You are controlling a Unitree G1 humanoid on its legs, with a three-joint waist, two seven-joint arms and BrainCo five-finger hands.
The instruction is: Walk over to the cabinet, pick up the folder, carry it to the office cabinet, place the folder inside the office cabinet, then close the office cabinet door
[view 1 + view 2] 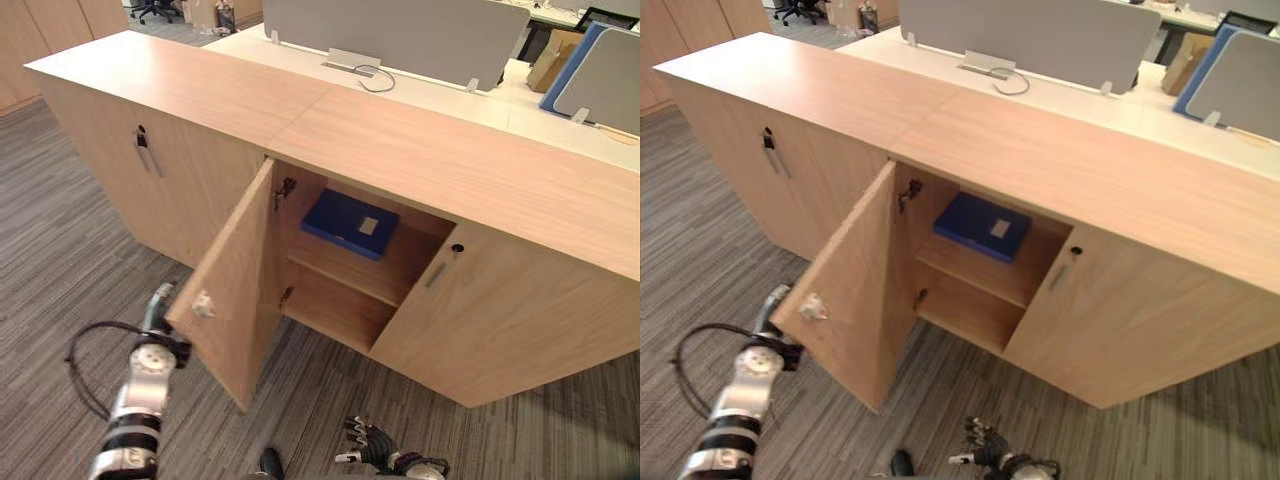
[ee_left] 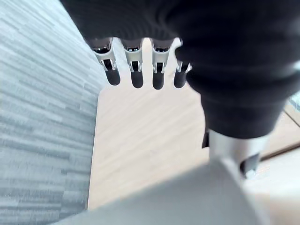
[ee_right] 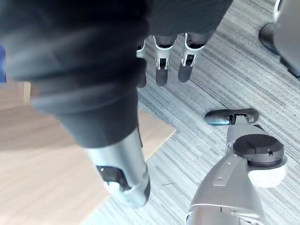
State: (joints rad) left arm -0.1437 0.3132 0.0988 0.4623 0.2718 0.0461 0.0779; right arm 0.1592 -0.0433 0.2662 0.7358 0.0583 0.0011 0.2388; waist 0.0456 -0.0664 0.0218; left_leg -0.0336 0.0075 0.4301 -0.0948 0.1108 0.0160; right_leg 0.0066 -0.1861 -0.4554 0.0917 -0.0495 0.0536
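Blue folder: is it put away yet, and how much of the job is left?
Done: the blue folder lies on the shelf inside the office cabinet. In hand: the left hand, fingers straight, is at the outer face of the open door. Left: swinging that door shut. The right hand hangs low, empty.

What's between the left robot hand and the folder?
The open cabinet door; in the left eye view the left robot hand is at its outer face, the folder shelved inside.
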